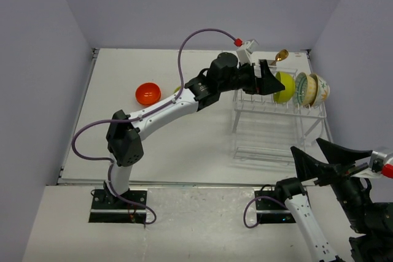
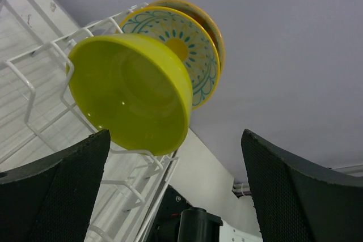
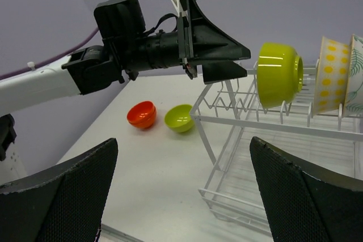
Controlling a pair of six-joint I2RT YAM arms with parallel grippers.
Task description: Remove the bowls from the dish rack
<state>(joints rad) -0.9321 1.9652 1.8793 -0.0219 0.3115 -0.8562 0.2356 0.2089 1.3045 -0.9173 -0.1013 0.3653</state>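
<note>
Bench space is the largest thing to consider. It is white, with a wall on the left, back and right sides, and much of its left and middle part is free. Two bowls lie on it at the back left, the orange-red bowl and, just beside it, the small green bowl. I judge these two as already unloaded.

The dish rack stands at the back right, near the right wall and the back wall. There is little room behind it or on its right, so the open way out goes to the left and toward the near edge. Its upper tier holds three bowls on edge in a row, and I see none on the lower tier. So, in my judgement, two are done and three are left.

The left arm reaches across the bench to the left end of that row. The left pincer has its fingers apart and carries nothing. It is just beside the lime-green bowl, with a small gap and no touching. The right pincer is held high in front of the rack, near the right near corner, also with fingers apart and nothing between them.

To the right of the lime-green bowl stand the two patterned bowls, very close together; I cannot tell if they touch. The gold spoon stands up at the back of the rack, just behind the left pincer, so a lift there has to avoid it.
</note>
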